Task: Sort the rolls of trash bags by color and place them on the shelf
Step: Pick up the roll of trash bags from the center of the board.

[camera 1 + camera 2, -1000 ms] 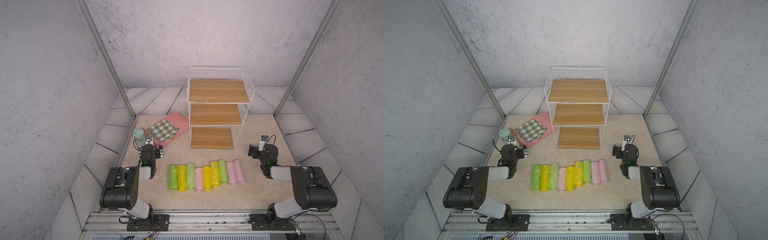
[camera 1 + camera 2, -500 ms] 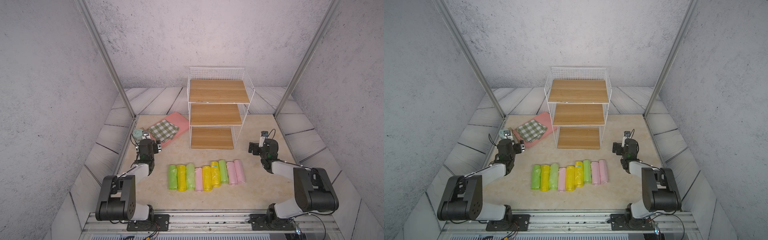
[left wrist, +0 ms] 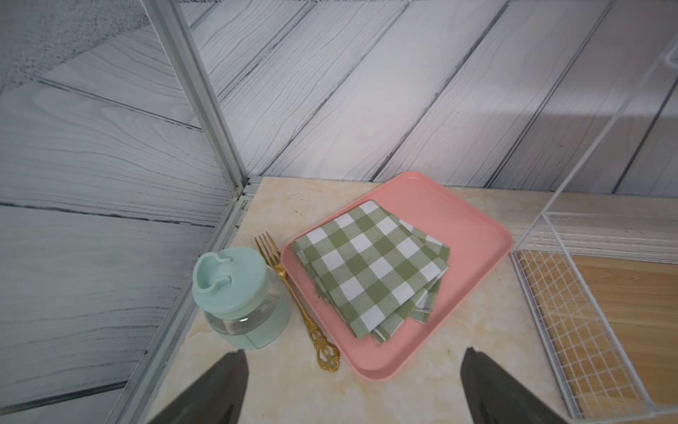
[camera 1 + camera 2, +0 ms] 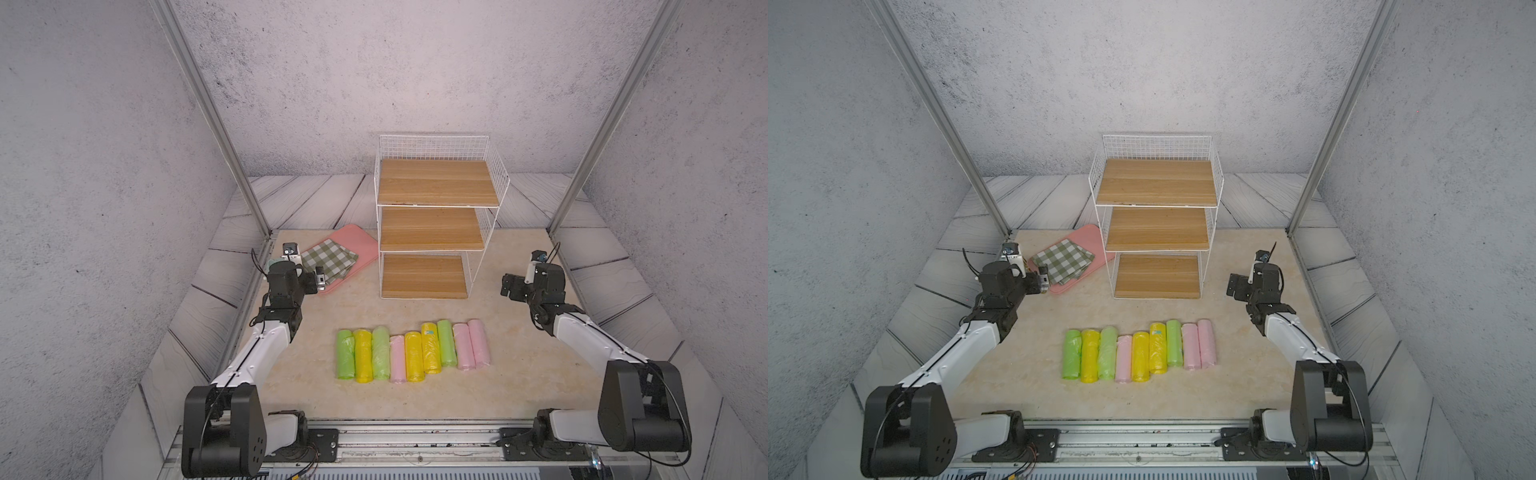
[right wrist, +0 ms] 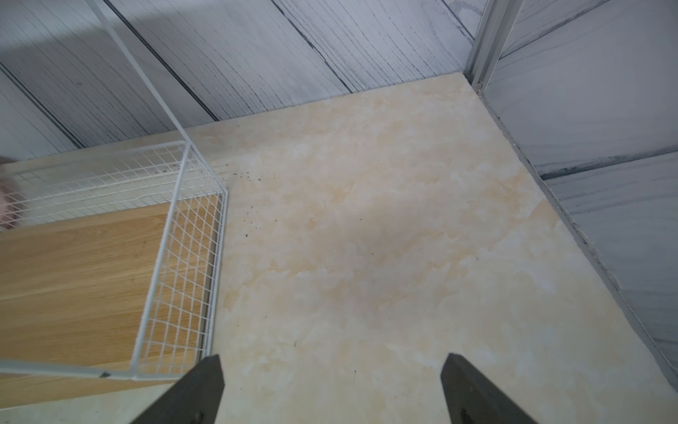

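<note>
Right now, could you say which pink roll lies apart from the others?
The pink roll mid-row, between a green roll and a yellow roll; the others pair up.

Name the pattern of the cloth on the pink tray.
Cloth: green-and-white checks, clearest in the left wrist view.

A pink tray (image 3: 462,227) lies on a pale marbled tabletop (image 3: 403,396), holding a folded green-and-white checkered cloth (image 3: 370,264). A gold fork (image 3: 293,293) lies just beside the tray, between it and a glass jar (image 3: 234,293) with a mint lid. The white wire shelf (image 3: 572,323) stands near the tray's other side. The left gripper (image 3: 354,352) hovers with its dark fingers (image 3: 223,385) spread wide, holding nothing.
</note>
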`<state>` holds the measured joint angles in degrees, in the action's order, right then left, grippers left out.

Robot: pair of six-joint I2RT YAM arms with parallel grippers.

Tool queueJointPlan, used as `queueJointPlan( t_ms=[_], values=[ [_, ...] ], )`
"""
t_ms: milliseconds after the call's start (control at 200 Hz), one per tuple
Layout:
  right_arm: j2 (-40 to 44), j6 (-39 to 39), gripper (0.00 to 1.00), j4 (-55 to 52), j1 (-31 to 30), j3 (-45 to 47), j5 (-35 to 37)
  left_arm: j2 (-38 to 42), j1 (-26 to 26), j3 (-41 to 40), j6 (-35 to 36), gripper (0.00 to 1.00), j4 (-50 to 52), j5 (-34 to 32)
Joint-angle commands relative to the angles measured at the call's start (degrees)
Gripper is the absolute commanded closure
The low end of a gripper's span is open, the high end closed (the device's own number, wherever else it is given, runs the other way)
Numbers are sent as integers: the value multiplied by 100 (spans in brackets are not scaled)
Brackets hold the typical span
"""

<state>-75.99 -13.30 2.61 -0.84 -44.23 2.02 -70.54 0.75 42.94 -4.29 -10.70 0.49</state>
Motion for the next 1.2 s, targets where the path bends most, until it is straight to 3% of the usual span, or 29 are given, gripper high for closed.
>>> queueJointPlan(
  t_ms=[0, 385, 1196],
  values=[
    [408, -409, 4, -961, -26, -239, -294, 291, 7, 225, -69, 3, 681, 553],
    [1073, -1021, 6, -2301, -132, -277, -745, 986, 542, 543, -63, 3, 1941, 1035],
    [2187, -1374, 9, -3884, -660, 643, -581, 1649, 1812, 583, -278, 3, 3609, 1482]
  ],
)
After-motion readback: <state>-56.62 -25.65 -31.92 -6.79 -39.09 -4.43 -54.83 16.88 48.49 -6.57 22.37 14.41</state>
